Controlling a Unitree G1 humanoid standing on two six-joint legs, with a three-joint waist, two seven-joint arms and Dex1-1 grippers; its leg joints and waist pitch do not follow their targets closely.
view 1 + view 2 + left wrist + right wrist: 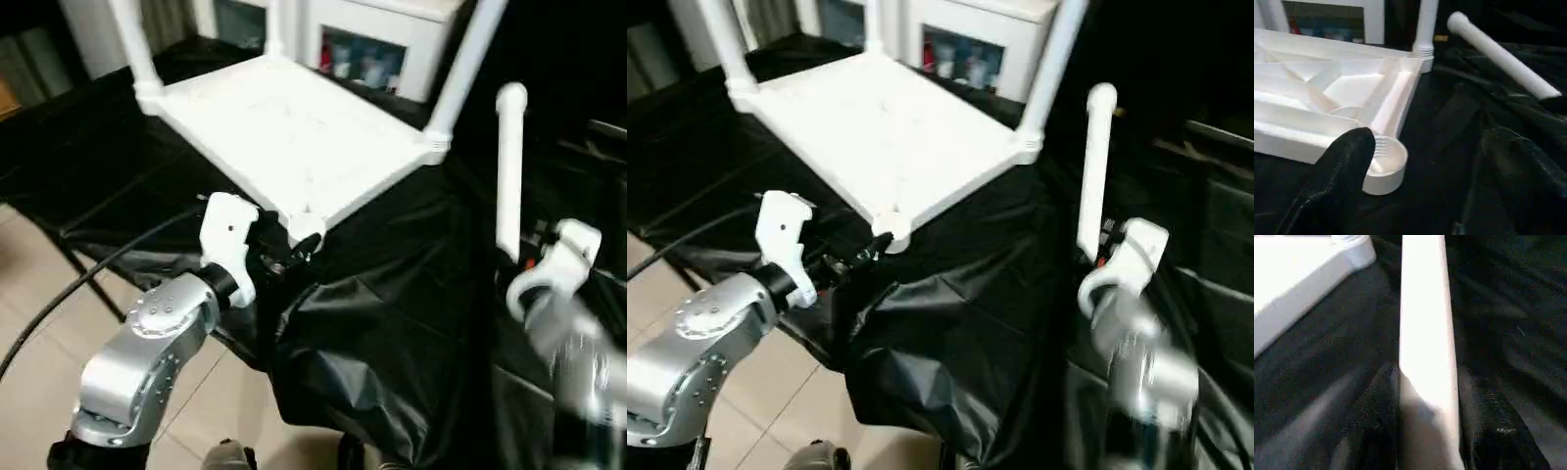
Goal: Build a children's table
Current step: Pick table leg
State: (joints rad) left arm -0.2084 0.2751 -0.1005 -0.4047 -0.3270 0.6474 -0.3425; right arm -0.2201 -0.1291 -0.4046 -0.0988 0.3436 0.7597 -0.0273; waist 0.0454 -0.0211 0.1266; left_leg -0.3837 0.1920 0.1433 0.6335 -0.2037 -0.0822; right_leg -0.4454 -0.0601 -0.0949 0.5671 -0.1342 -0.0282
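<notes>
Right hand (1422, 431) grips a leg (509, 176) at a slant.
Left hand (284, 250), open, sits by the tabletop's (284, 137) empty socket (1383, 164).

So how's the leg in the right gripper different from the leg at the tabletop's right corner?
The held leg is loose, gripped near its lower end by the right gripper, away from the tabletop. The corner leg is already seated in its socket and stands about upright, while the held leg leans far over. Both are white tubes.
</notes>
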